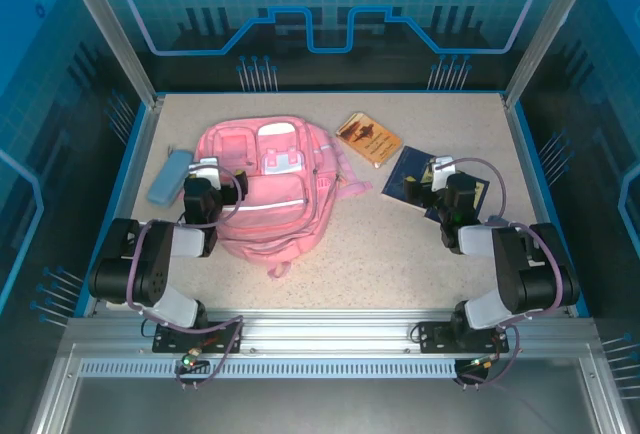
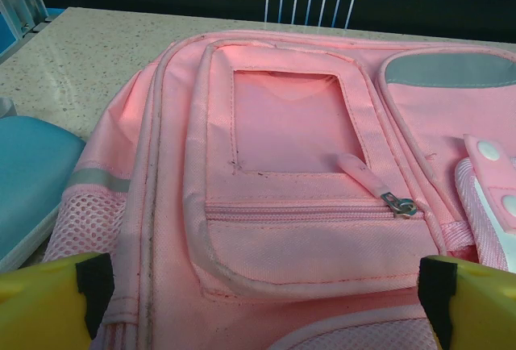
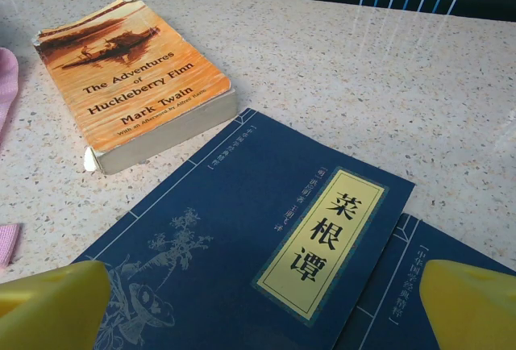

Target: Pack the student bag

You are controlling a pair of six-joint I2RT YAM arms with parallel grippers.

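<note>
Speckled beige tabletop (image 1: 400,249), blue printed enclosure walls (image 1: 330,9), aluminium frame posts (image 1: 108,24), bright even light

Pink, blue and orange on a speckled tabletop (image 1: 400,244).
The student bag (image 1: 262,189) is pink with a pale grey stripe (image 1: 264,206); the pencil case (image 1: 169,176) light blue; the paperback (image 3: 133,84) orange-brown with dark lettering; the thin book (image 3: 218,237) navy with pale line drawings and a cream-yellow label (image 3: 322,241) bearing black characters; the tabletop beige, flecked dark.

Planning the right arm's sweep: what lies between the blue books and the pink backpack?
Top view: bare table from blue books to student bag, except the bag's loose strap end; the orange paperback sits farther back.
</note>
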